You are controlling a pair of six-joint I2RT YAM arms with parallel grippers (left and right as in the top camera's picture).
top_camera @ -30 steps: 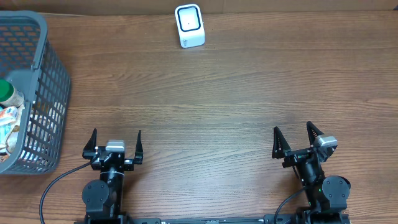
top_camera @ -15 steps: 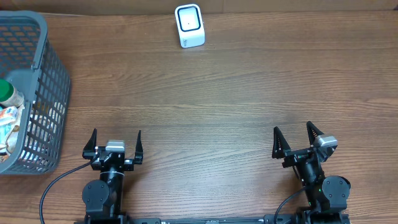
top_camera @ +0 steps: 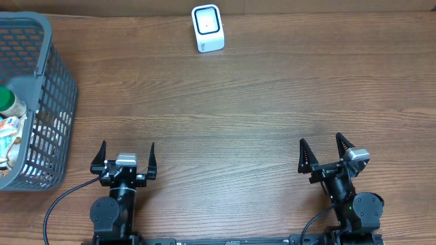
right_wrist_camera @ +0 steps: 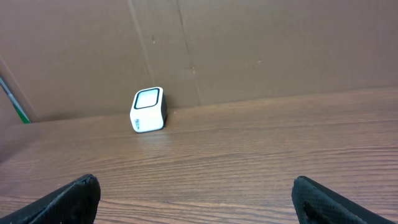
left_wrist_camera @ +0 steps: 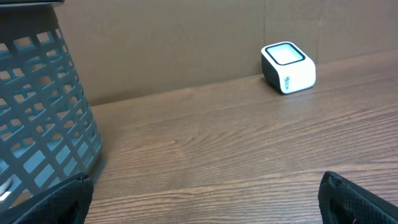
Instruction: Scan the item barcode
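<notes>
**A:** Nearest the arms' bases, the left hand point(top_camera: 127, 145) and right hand point(top_camera: 320, 139) both stood wide open over the bare surface point(top_camera: 238, 109), holding nothing.

**B:** And the item?

**A:** Farther out on the left, a green-capped bottle point(top_camera: 5, 99) sat inside the basket point(top_camera: 60, 95). The scanner point(top_camera: 207, 28) sat at the far edge, well apart.

**B:** What could go wrong?

**A:** Probably the reach. Fingers catching the basket's wall could drag it, and a grip covering the barcode would spoil the scan.

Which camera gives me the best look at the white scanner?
Left wrist: the scanner appears largest there, with its top window and marked side both visible. Right wrist shows it smaller, from a similar angle; overhead shows mostly its top.
</notes>
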